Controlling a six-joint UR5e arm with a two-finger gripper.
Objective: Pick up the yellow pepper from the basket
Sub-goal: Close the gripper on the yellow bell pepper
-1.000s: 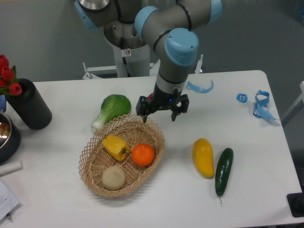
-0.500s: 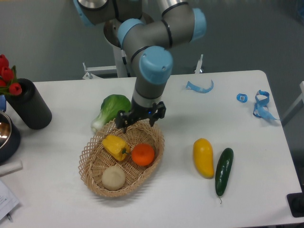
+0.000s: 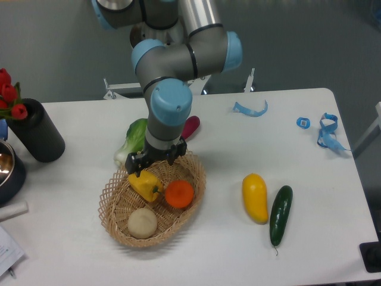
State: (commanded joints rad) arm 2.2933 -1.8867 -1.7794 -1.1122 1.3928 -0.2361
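The yellow pepper [image 3: 144,184] lies in the left half of the woven wicker basket [image 3: 191,195], beside an orange [image 3: 179,193] and a pale round vegetable [image 3: 142,223]. My gripper [image 3: 153,165] hangs over the basket's back rim, just above and slightly behind the pepper. Its two dark fingers point down and stand apart, so it is open with nothing between them.
A green bok choy [image 3: 134,138] and a magenta object [image 3: 190,126] lie behind the basket, partly hidden by the arm. A long yellow fruit [image 3: 255,198] and a cucumber [image 3: 281,214] lie to the right. A black vase [image 3: 37,131] stands at the left, and blue tape pieces [image 3: 326,132] lie far right.
The arm has swung left and toward the front, carrying the open gripper from behind the basket's right rim to just above the yellow pepper. The fruits have not moved.
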